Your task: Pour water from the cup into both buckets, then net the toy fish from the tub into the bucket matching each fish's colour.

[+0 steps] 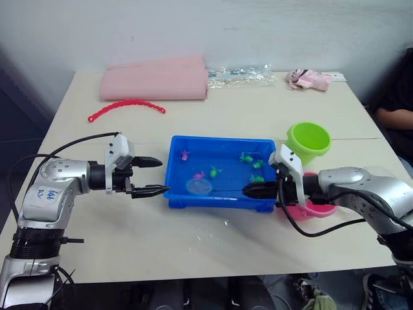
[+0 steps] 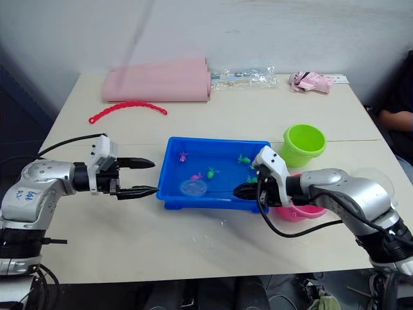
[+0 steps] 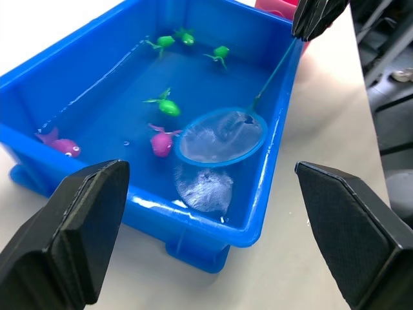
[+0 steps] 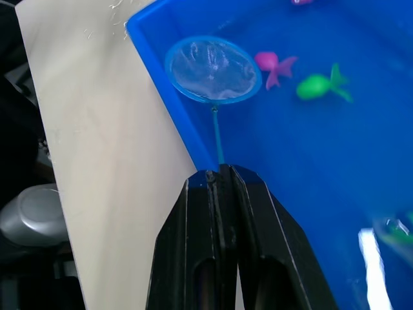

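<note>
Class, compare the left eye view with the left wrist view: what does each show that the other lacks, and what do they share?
Left eye view alone: the green bucket behind the right gripper, the red beaded strip, the pink folded cloth and a person's arm at the table's far right. Left wrist view alone: the net's mesh shadow on the tub floor. Both: the blue tub, the net, pink and green fish, and the open left gripper.

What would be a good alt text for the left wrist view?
A net with a light blue rim is in a blue tub of water, its thin handle held by the right gripper at the far end. Two pink fish and four green fish lie in the tub; the left gripper's fingers stand wide apart nearby.
</note>
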